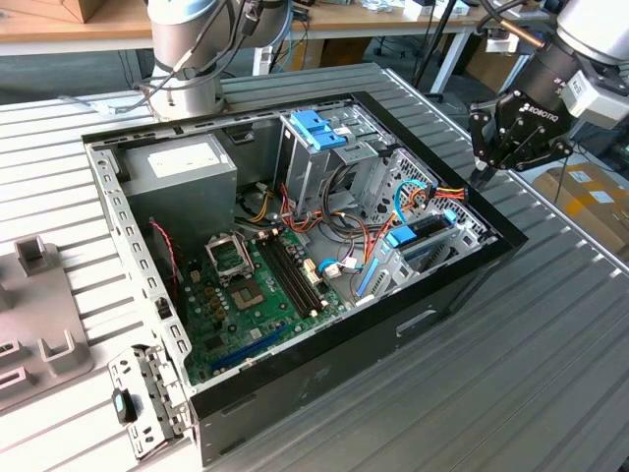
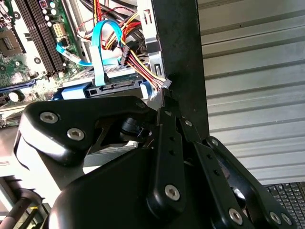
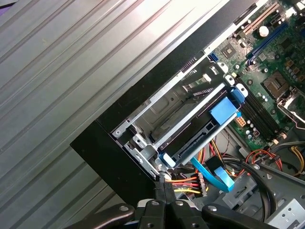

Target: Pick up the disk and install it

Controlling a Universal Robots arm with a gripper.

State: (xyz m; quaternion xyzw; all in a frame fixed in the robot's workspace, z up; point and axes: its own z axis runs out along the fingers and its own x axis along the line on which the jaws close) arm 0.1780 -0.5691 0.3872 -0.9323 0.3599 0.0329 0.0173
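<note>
Counted, in the exterior view: one ribbed grey metal surface (image 1: 550,374), one open computer case (image 1: 324,364), one arm (image 1: 187,59), one gripper (image 1: 481,177), one disk (image 1: 413,234).

Surface wide and slatted; workbenches and cardboard boxes beyond it, from twelve to three o'clock. Arm's base standing at eleven o'clock of the case. Grey fixture blocks (image 1: 39,315) lying at nine o'clock.

Inside the case: one green motherboard (image 1: 246,295) at the centre, one grey power supply (image 1: 177,177) at ten o'clock, one tall grey cage (image 1: 305,167) with one light-blue bracket (image 1: 319,128) at twelve o'clock.

Disk sitting in the low bay at three o'clock, just inside the black rim, blue end tab toward the motherboard. In the first wrist view, dark disk (image 3: 198,136) framed in blue, with a thin blue cable (image 3: 212,174) beside its end.

Gripper hanging over the case's rim at two o'clock, apart from the disk, fingers pressed together and gripping nothing.

Bare surface from three to six o'clock, with free space past the rim.
</note>
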